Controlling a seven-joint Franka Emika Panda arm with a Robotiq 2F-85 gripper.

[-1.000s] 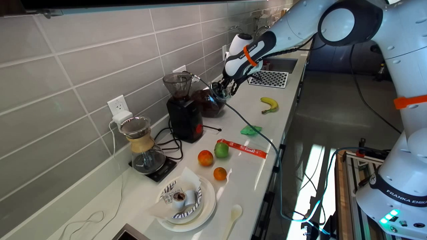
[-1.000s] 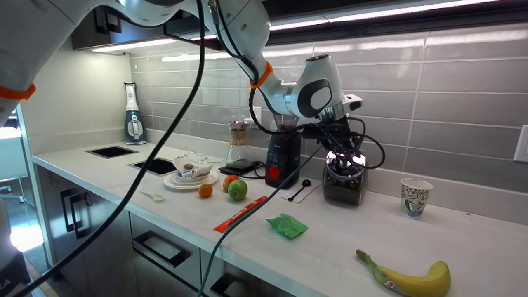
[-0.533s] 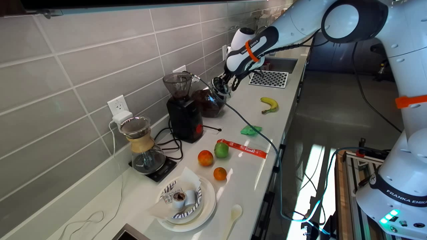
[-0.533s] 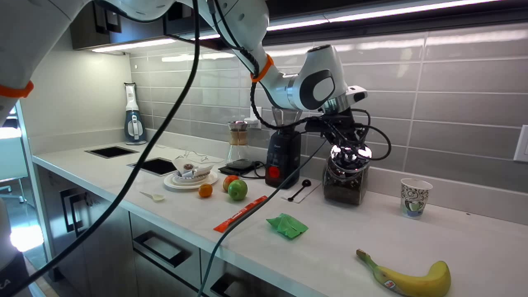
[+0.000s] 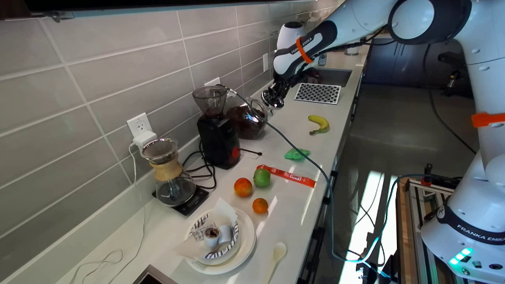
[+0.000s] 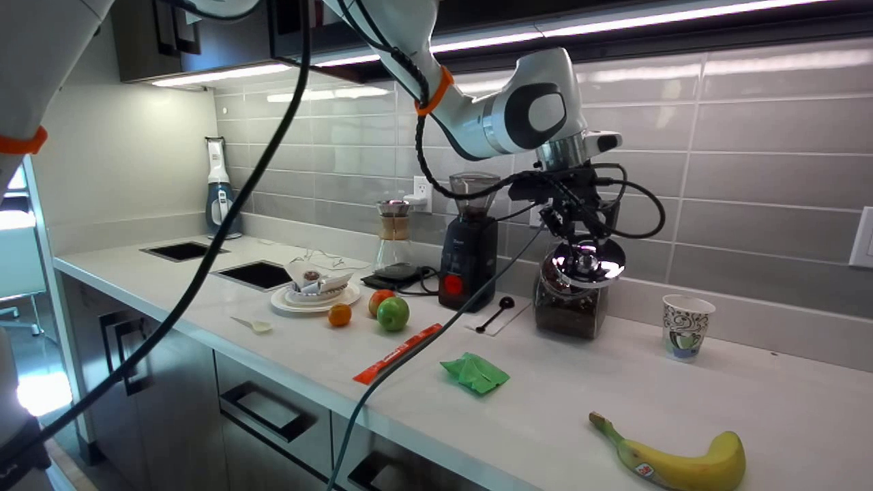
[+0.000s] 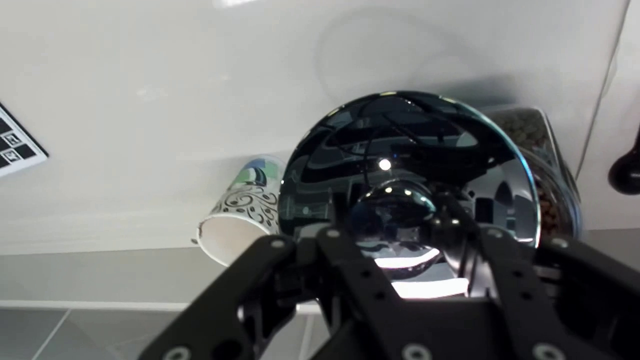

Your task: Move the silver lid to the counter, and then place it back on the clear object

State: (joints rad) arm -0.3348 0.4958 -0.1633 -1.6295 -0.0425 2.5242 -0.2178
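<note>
The silver lid (image 7: 400,130) is a round mirror-like dome with a ball knob. My gripper (image 7: 392,215) is shut on the lid's knob. In both exterior views the lid (image 5: 273,99) (image 6: 588,264) hangs from the gripper (image 6: 580,235), above and a little to the side of the clear object's mouth. The clear object (image 6: 567,310) is a squat glass jar of dark beans, open at the top; it also shows in an exterior view (image 5: 246,122). In the wrist view the lid hides much of the jar (image 7: 555,150). The counter (image 6: 545,402) is pale and smooth.
A black grinder (image 5: 219,138) stands beside the jar. A paper cup (image 6: 687,327) stands on the jar's other side. A banana (image 6: 682,460), a green packet (image 6: 475,373) and a black scoop (image 6: 496,315) lie on the counter. A cable (image 5: 300,146) hangs across the scene.
My gripper has risen and moved away from the grinder, toward the sink end. The lid has come up off the jar with it, and the jar's mouth is now uncovered.
</note>
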